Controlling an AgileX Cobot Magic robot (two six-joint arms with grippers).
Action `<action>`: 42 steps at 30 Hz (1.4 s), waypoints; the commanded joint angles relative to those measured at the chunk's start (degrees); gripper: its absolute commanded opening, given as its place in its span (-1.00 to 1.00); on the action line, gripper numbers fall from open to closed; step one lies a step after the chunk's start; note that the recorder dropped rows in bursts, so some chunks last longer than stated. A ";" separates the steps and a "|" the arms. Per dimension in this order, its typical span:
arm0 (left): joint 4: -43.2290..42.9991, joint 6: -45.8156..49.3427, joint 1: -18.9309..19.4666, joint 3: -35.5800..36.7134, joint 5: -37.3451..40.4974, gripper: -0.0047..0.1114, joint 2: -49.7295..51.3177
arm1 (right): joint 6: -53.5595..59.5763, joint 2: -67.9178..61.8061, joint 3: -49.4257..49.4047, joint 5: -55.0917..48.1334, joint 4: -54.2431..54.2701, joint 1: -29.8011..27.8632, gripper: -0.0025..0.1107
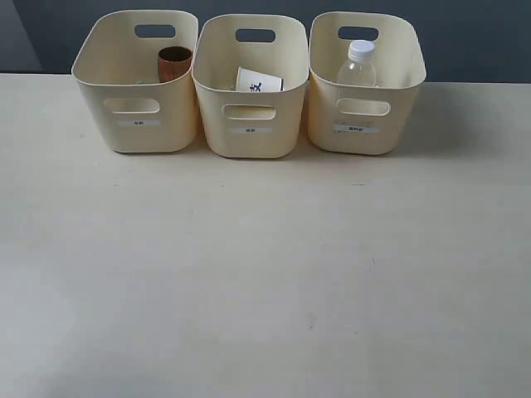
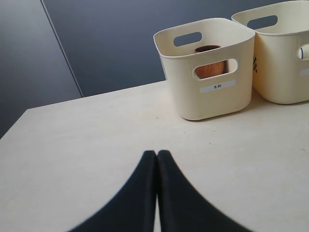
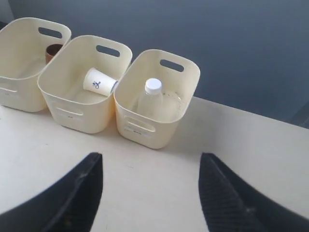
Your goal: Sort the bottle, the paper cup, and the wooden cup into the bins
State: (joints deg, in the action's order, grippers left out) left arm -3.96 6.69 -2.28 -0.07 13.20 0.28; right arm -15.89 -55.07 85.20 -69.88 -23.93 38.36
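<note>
Sorting is looking finished: wooden cup, paper cup and bottle are sitting in the bins along the table's far edge. Left gripper is pressed together, right gripper is spread apart; nothing needs grasping.

Evenly, softly lit; faint shadows at 3 o'clock of the bins; near gripper fingers blurred.

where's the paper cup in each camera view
Exterior view: paper cup lies tilted in the middle bin.
Left wrist view: only a sliver shows through that bin's handle hole at the picture's edge.
Right wrist view: on its side in the middle bin.
Shared landmark: the wooden cup in the neighbouring bin.
</note>
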 commanded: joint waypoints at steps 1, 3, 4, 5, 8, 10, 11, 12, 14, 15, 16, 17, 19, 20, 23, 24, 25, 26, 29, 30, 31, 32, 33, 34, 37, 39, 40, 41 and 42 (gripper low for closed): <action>0.00 -0.11 -0.18 0.07 -0.31 -0.92 -0.28 | -2.18 9.24 -8.56 -0.09 -2.33 -0.33 0.05; 0.00 -0.11 -0.18 0.07 -0.31 -0.92 -0.28 | -3.74 13.30 -12.45 -0.09 -2.59 -0.33 0.05; 0.00 -0.11 -0.18 0.07 -0.31 -0.92 -0.28 | -4.36 15.61 -14.50 -0.09 -2.59 -0.33 0.05; 0.00 -0.11 -0.18 0.07 -0.31 -0.92 -0.28 | -4.85 17.88 -16.63 -0.09 -2.59 -0.33 0.05; 0.00 -0.11 -0.18 0.07 -0.31 -0.92 -0.28 | -6.66 24.68 -22.57 1.08 -2.49 -0.33 0.05; 0.00 -0.11 -0.18 0.07 -0.31 -0.92 -0.28 | -8.12 29.18 -26.74 2.95 -2.26 -0.33 0.05; 0.00 -0.11 -0.18 0.07 -0.31 -0.92 -0.28 | -8.35 30.97 -28.36 3.89 -2.13 -0.33 0.05; 0.00 -0.11 -0.18 0.07 -0.31 -0.92 -0.28 | -8.35 32.70 -30.43 5.32 -1.85 -0.33 0.05; 0.00 -0.11 -0.18 0.07 -0.31 -0.92 -0.28 | -8.52 36.87 -34.54 8.37 -1.46 -0.33 0.05; 0.00 -0.11 -0.18 0.07 -0.31 -0.92 -0.28 | -8.96 38.78 -36.16 9.61 -1.19 -0.33 0.05; 0.00 -0.11 -0.18 0.07 -0.31 -0.92 -0.28 | -10.76 40.56 -38.47 11.32 -1.08 -0.33 0.05; 0.00 -0.11 -0.18 0.07 -0.31 -0.92 -0.28 | -12.28 42.28 -39.97 12.47 -0.82 -0.33 0.05; 0.00 -0.11 -0.18 0.07 -0.31 -0.92 -0.28 | -15.84 45.53 -43.68 16.25 0.15 -0.33 0.05; 0.00 -0.11 -0.18 0.07 -0.31 -0.92 -0.28 | -17.58 46.78 -45.17 17.97 0.28 -0.33 0.05; 0.00 -0.11 -0.18 0.07 -0.31 -0.92 -0.28 | -19.27 50.86 -50.90 25.18 0.41 -0.33 0.05; 0.00 -0.11 -0.18 0.07 -0.31 -0.92 -0.28 | -19.57 52.11 -52.57 26.93 0.49 -0.33 0.05; 0.00 -0.11 -0.18 0.07 -0.31 -0.92 -0.28 | -20.31 53.26 -53.50 28.09 0.64 -0.33 0.05; 0.00 -0.11 -0.18 0.07 -0.31 -0.92 -0.28 | -20.47 54.10 -53.51 28.37 1.08 -0.33 0.05; 0.00 -0.11 -0.18 0.07 -0.31 -0.92 -0.28 | -21.24 55.07 -53.53 28.37 1.78 -0.33 0.05; 0.00 -0.11 -0.18 0.07 -0.31 -0.92 -0.28 | -22.48 55.07 -53.78 28.37 2.36 -0.33 0.05; 0.00 -0.11 -0.18 0.07 -0.31 -0.92 -0.28 | -23.65 55.07 -54.17 28.51 3.14 -0.33 0.05; 0.00 -0.11 -0.18 0.07 -0.31 -0.92 -0.28 | -24.18 55.07 -54.58 28.51 3.66 -0.33 0.05; 0.00 -0.11 -0.18 0.07 -0.31 -0.92 -0.28 | -24.28 55.07 -55.33 29.33 4.02 -0.33 0.05; 0.00 -0.11 -0.18 0.07 -0.31 -0.92 -0.28 | -24.28 55.07 -56.37 30.29 4.03 -0.33 0.05; 0.00 -0.11 -0.18 0.07 -0.31 -0.92 -0.28 | -25.43 55.07 -59.91 34.96 3.77 -0.33 0.05; 0.00 -0.11 -0.18 0.07 -0.31 -0.92 -0.28 | -25.80 55.07 -61.65 38.02 5.56 -0.33 0.05; 0.00 -0.11 -0.18 0.07 -0.31 -0.92 -0.28 | -25.80 55.07 -62.87 39.98 6.04 -0.33 0.05; 0.00 -0.11 -0.18 0.07 -0.31 -0.92 -0.28 | -25.80 55.07 -64.23 42.38 6.04 -0.33 0.05; 0.00 -0.11 -0.18 0.07 -0.31 -0.92 -0.28 | -25.63 55.07 -65.40 44.11 5.25 -0.33 0.05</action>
State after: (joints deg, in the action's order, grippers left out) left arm -3.96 6.69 -2.28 -0.07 13.20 0.28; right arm -41.47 -0.33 22.89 -31.80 -18.50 38.36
